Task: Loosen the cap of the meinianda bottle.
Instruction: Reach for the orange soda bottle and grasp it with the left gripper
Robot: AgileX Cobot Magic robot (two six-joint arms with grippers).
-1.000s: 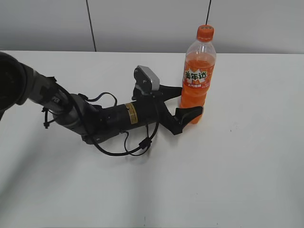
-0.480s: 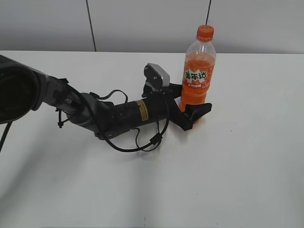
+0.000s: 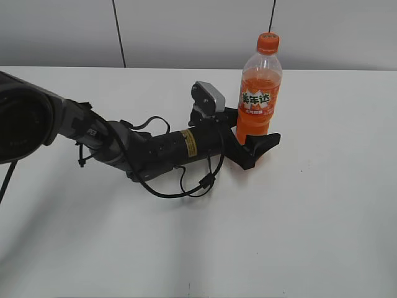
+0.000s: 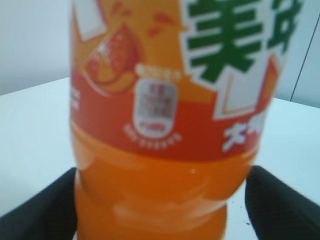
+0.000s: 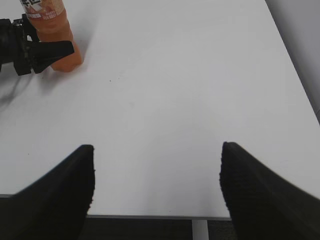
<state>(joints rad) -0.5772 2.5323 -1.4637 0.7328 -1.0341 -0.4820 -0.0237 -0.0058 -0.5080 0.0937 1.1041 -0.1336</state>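
The left arm has slid forward along the white worktop (image 3: 322, 205) over the last second, low and nearly flat, so that the left pincer (image 3: 251, 138) now reaches further round the foot of the bottle (image 3: 259, 93) than it did before. Most of that travel came early; lately it has crept only a little further. By my reading this is the bracing step: the arm is getting set to steady the bottle's body so the top can be turned, and no turning has begun.

The left pincer stands wide open and has hold of nothing. In its wrist view the bottle (image 4: 170, 125) fills the space between the two dark fingers, one at each lower corner, and a sliver of worktop shows between each finger and the plastic, so the jaws straddle the bottle without pressing it. The bottle stands upright, its lower body between the fingers, its label above them.

The right pincer (image 5: 157, 185) is likewise wide open and empty, hanging over bare worktop near the table's edge. From there the bottle (image 5: 52, 37) is well apart, far ahead and to the left, with the left pincer's finger across its base.

The orange cap (image 3: 268, 42) sits on the neck, high above the left pincer and untouched by either.
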